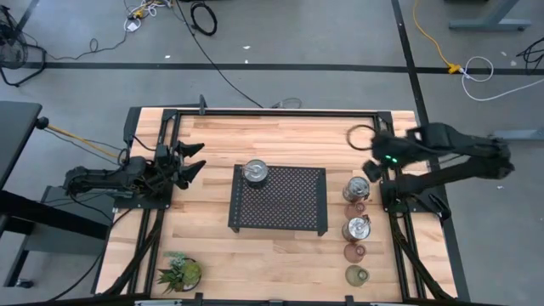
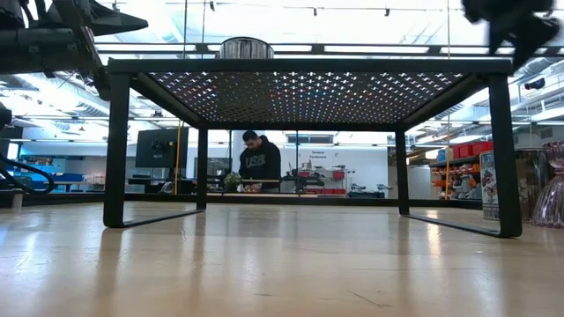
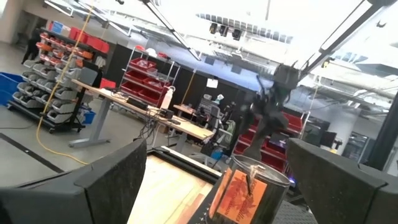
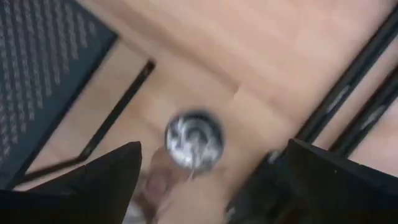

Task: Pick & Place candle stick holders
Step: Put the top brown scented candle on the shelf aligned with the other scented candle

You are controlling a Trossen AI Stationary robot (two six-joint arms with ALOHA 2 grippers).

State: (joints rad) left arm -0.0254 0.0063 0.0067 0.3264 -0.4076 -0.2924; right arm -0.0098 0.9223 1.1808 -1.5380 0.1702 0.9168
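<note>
One shiny silver candle holder (image 1: 255, 172) stands on the far left corner of the black mesh tray (image 1: 279, 212). It also shows in the low view (image 2: 245, 47) and the left wrist view (image 3: 252, 190). Five more holders stand in a row right of the tray: silver (image 1: 355, 189), pinkish (image 1: 359, 206), silver (image 1: 357, 228), pinkish (image 1: 354, 252), greenish (image 1: 356, 275). My right gripper (image 1: 374, 167) is open and empty, above and just beyond the farthest silver holder (image 4: 194, 140). My left gripper (image 1: 197, 160) is open and empty, left of the tray.
A small green potted plant (image 1: 180, 272) stands at the near left corner. The tray stands on thin black legs (image 2: 116, 150). Black frame rails (image 1: 399, 229) run along the table's sides. A person (image 2: 259, 163) stands in the room behind.
</note>
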